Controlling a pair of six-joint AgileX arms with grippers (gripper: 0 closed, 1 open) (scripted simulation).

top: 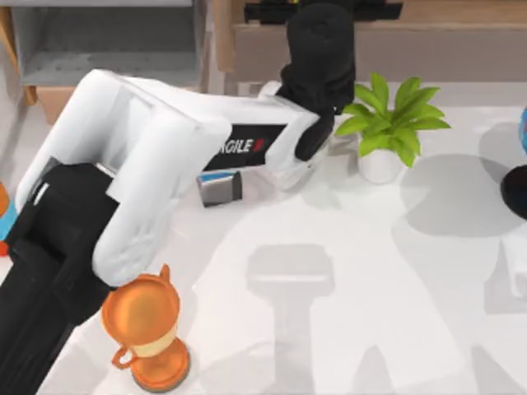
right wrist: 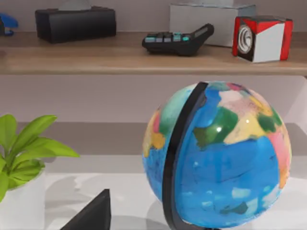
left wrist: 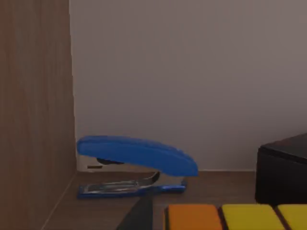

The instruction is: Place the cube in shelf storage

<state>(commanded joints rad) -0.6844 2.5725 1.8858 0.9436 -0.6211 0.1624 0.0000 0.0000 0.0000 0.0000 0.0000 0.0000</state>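
the white table (top: 346,271) carries a potted plant (top: 387,123) toward its far side, a gold trophy (top: 148,333) at its near left, and a globe (right wrist: 218,153) at its right edge. the shelf storage (right wrist: 120,60) board along the far edge holds a blue stapler (left wrist: 136,165), a black box (right wrist: 76,22), a calculator (right wrist: 177,40) and a red-and-white cube (right wrist: 262,38).

The left arm (top: 156,156) has big, round white parts and black parts. A black strip on it says "AGILE" in white letters beside a red mark.
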